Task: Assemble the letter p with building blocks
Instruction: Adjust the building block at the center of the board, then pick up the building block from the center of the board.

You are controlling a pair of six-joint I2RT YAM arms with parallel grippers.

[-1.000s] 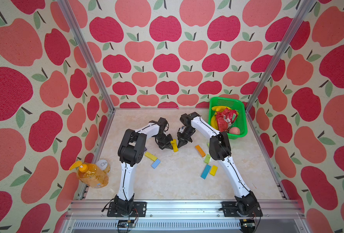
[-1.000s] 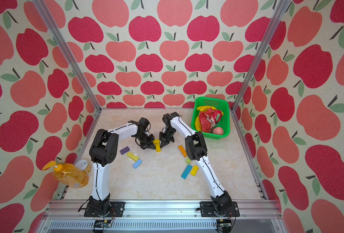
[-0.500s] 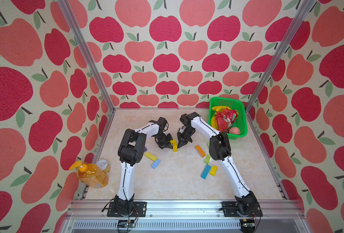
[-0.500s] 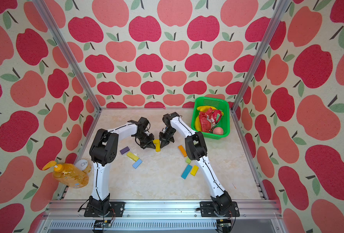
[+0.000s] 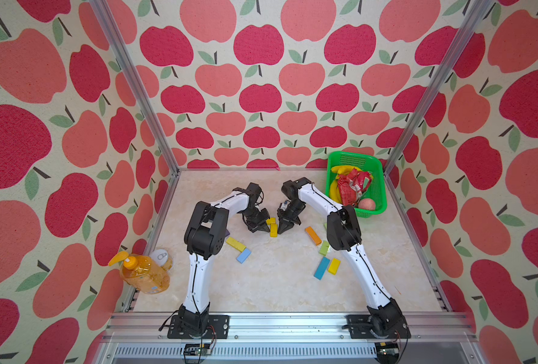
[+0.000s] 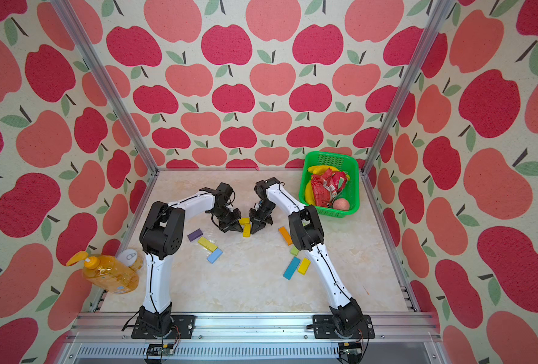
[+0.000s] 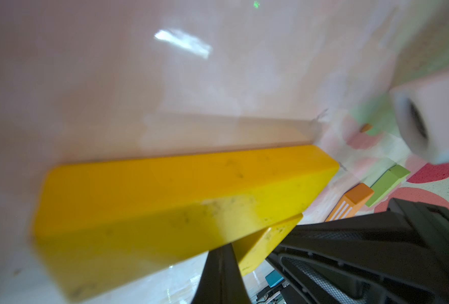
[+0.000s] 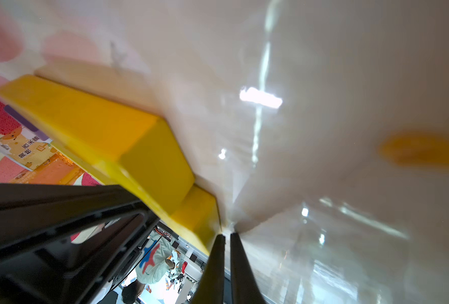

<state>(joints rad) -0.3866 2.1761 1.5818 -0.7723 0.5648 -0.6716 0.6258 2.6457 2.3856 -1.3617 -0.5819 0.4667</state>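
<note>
Yellow blocks: long one [image 5: 273,230] and short one [image 5: 271,220] lie touching, mid tabletop [image 5: 277,283]. Left pincer [image 5: 263,227] closed, empty, pressing one side. Right pincer [image 5: 282,229] nearly closed, empty, at other side. Likely squeezing blocks straight for letter p. Other blocks scattered.

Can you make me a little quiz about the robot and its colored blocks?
1. True or false: the green basket holds building blocks.
2. What color are the two blocks between the left gripper and the right gripper?
3. Which block lies right beside the blue block near the right arm: A purple, B yellow, C orange?

Key:
1. False. It holds bananas, a red packet and a round fruit.
2. Yellow: a long yellow block with a short yellow block at its far end.
3. B, the small yellow block.
</note>
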